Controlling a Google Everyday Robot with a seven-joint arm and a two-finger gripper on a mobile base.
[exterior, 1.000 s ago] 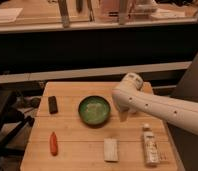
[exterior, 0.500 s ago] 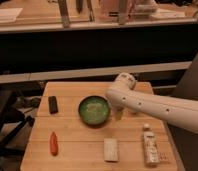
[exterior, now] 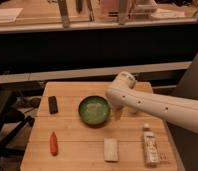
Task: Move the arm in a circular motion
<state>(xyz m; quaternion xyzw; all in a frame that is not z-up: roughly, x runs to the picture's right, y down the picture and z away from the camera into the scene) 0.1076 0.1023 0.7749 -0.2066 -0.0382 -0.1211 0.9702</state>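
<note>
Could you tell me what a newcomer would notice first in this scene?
The large white arm dominates, reaching in from the right edge over the wooden table, with its rounded joint just right of the green bowl at the table's middle. The gripper does not show and seems hidden behind that joint. A red-orange item lies at the front left.

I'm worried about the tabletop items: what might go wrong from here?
The arm ends right beside the green bowl, so a wider circle may knock it. The bottle lies near the arm's span and may get brushed. The gripper is out of sight, apparently beneath the arm's end by the bowl.
</note>
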